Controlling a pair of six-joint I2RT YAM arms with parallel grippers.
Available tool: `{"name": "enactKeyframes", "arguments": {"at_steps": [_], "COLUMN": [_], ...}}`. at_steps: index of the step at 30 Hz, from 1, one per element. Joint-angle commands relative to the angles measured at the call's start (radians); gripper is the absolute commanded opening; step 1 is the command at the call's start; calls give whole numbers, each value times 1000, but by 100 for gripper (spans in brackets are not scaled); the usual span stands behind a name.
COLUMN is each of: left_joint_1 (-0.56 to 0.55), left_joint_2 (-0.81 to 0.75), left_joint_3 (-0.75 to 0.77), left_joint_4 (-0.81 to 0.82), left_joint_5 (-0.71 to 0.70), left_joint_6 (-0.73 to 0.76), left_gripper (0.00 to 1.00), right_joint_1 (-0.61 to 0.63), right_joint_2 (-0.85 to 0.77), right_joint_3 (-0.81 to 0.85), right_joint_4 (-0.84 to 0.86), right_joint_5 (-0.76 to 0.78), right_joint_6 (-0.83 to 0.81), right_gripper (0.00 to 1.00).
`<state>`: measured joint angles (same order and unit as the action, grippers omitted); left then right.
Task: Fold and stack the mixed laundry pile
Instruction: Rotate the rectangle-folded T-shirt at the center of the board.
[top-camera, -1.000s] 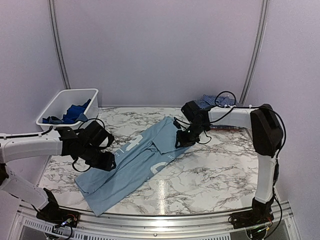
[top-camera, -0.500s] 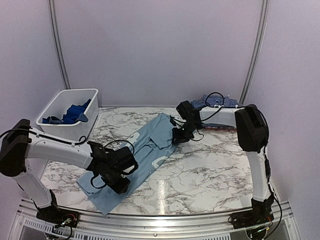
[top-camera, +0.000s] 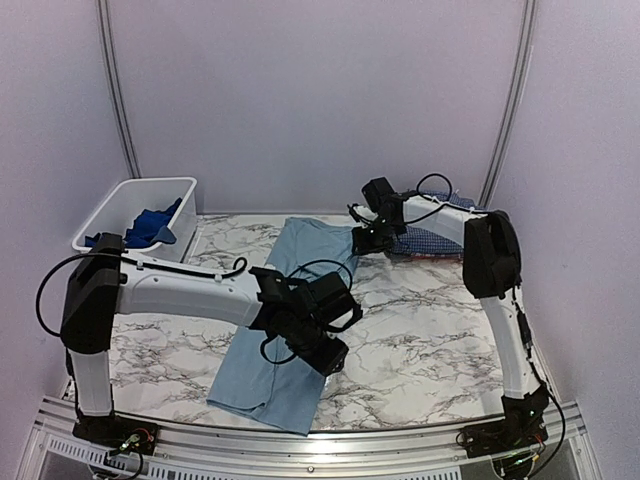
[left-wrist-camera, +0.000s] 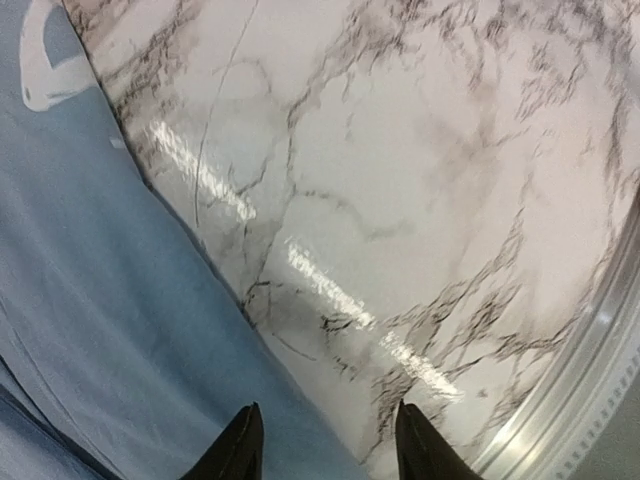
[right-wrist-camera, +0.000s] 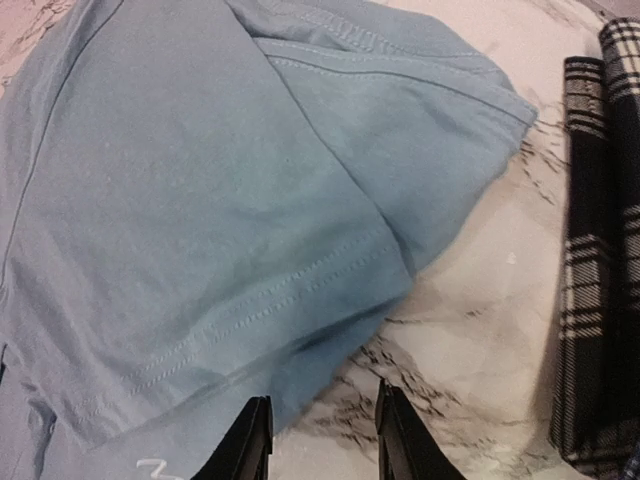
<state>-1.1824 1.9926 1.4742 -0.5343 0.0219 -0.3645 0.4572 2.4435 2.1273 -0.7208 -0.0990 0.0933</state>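
Light blue T-shirt (top-camera: 312, 255) lies folded lengthwise on the tabletop (top-camera: 430, 330), left jaws at its 4 o'clock edge and right jaws at its 1 o'clock corner both parted, empty; a crosswise fold seems next, needing grips on the hem.

Laundry laid out across the table, with the bin at the far left.

The T-shirt (top-camera: 312, 250) lies on the table (top-camera: 430, 340) as a long strip, running from the near edge left of centre back to the far middle. The bin (top-camera: 128, 255) stands at the far-left corner, apart from the shirt, with a garment (top-camera: 150, 225) inside. A folded pile (top-camera: 440, 232) sits at the far right, just right of the shirt's far end. One folded piece (right-wrist-camera: 590, 250) lies beside the sleeve with bare table between, possibly part of that pile. The left gripper (top-camera: 325, 352) is over the shirt's right edge, and the right gripper (top-camera: 365, 238) is over its far-right corner.
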Motion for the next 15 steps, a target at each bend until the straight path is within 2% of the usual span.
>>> {"name": "enactKeyframes", "arguments": {"at_steps": [1, 6, 11, 15], "left_joint_1": [19, 100, 218, 240], "left_joint_2": [-110, -275, -389, -391], "left_joint_3": [34, -125, -315, -389], "left_joint_4": [4, 3, 4, 5], "left_joint_5": [12, -66, -97, -112], "left_joint_6": [-36, -83, -115, -84], "left_gripper": [51, 55, 50, 46], "right_joint_1": [-2, 69, 152, 180], "right_joint_2": [-182, -305, -343, -312], "right_joint_3": [-91, -297, -440, -484], "right_joint_4": [8, 64, 140, 165], "right_joint_5": [-121, -244, -298, -292], "right_joint_6": [4, 55, 125, 148], "right_gripper": [33, 33, 33, 33]}}
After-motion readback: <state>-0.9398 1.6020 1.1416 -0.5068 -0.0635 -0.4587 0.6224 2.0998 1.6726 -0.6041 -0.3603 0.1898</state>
